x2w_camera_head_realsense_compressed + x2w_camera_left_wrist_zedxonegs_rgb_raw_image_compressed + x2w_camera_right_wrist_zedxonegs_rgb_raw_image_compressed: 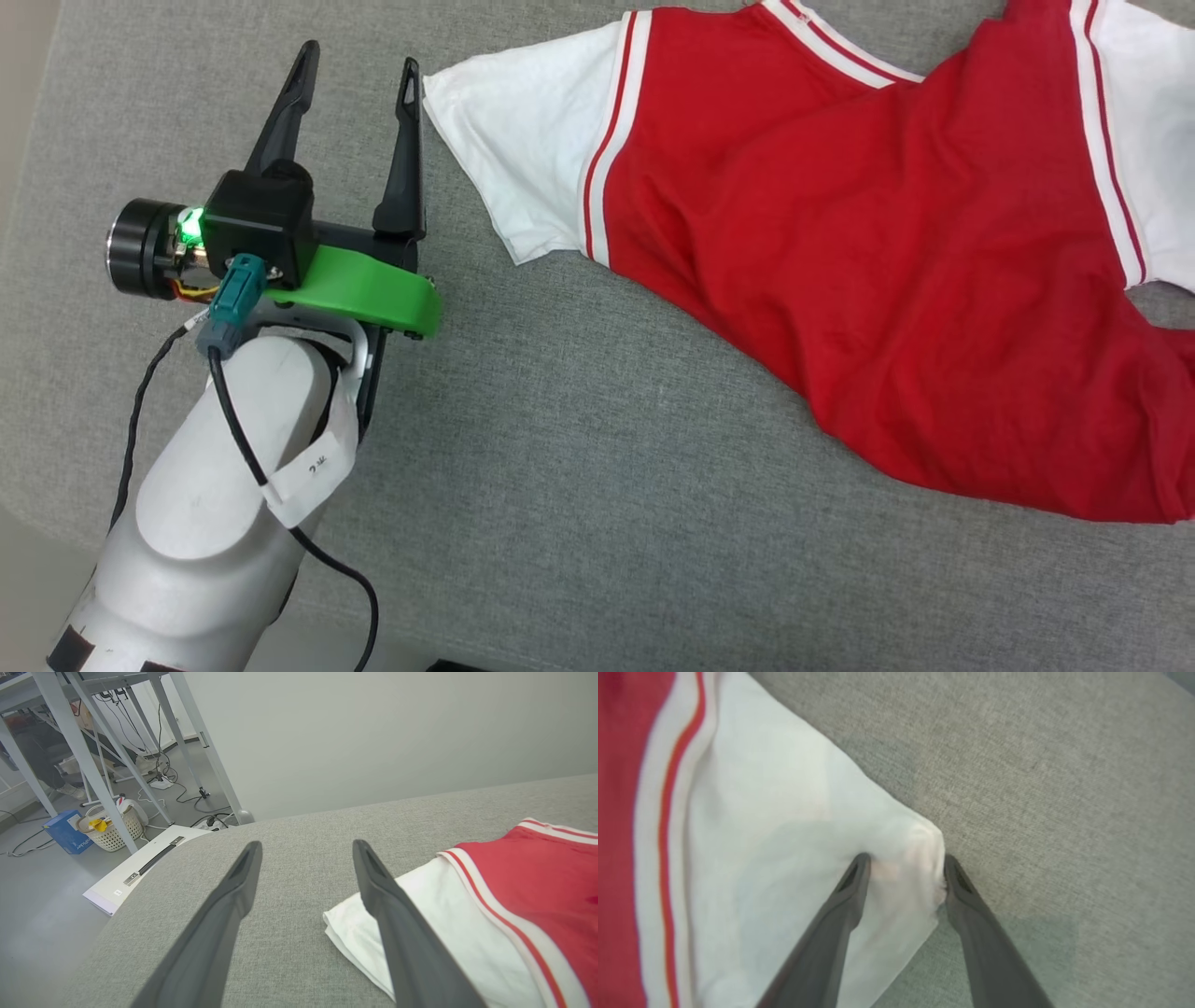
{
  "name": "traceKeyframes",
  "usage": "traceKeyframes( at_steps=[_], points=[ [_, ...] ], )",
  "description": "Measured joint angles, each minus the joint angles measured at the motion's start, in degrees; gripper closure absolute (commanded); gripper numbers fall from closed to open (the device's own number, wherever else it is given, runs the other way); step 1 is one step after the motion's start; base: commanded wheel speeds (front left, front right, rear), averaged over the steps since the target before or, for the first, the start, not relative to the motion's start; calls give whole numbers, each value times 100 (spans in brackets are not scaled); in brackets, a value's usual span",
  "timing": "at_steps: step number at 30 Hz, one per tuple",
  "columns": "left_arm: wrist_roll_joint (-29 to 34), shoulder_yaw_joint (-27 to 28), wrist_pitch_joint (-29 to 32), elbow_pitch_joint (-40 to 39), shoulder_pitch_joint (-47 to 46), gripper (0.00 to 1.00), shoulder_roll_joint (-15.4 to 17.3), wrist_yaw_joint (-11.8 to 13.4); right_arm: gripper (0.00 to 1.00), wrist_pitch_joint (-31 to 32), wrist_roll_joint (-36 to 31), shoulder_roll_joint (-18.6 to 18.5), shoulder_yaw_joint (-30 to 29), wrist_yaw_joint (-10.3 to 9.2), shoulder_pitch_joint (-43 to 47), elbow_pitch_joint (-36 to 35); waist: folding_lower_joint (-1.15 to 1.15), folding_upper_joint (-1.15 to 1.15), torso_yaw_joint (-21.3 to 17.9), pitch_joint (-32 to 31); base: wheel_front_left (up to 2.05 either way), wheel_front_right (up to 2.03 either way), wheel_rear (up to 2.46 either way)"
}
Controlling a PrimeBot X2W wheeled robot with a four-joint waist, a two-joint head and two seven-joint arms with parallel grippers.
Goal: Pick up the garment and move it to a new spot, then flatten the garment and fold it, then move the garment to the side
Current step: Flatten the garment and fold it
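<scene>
The garment (840, 280), a red T-shirt with white sleeves and red-white striped trim, lies rumpled across the right of the grey padded surface (560, 485). My left gripper (359, 56) is open, and its right finger lies beside the edge of one white sleeve (513, 149). In the left wrist view that finger overlaps the sleeve (444, 933) while the left gripper (306, 843) holds nothing. In the right wrist view my right gripper (906, 857) straddles the corner of the other white sleeve (784, 835). Fabric bunches between its fingers, which stand apart.
Beyond the surface's far left edge the floor holds a white basket (110, 828), a blue box (65, 833), a flat white board (140, 868), cables and slanted metal frame legs (88, 760). A pale wall (373, 732) stands behind.
</scene>
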Motion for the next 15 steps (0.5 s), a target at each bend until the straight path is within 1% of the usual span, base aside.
traceKeyframes(
  at_steps=[6, 10, 15],
  points=[
    [116, 172, 0, 242, 80, 0, 2, -147, 100, -673, 307, 102, 111, 3, 12, 97, 0, 0, -132, -256, 0, 0, 0],
    [134, 256, 0, 419, 87, 0, 60, -315, 100, -1088, 481, -149, 245, 3, 147, -88, 0, 0, -236, -505, 0, 0, 0],
    [132, 286, 71, 639, 2, 0, 319, -575, 100, -1513, 760, -549, 390, 3, 492, -615, 0, 0, -433, -761, 0, 0, 0]
  ],
)
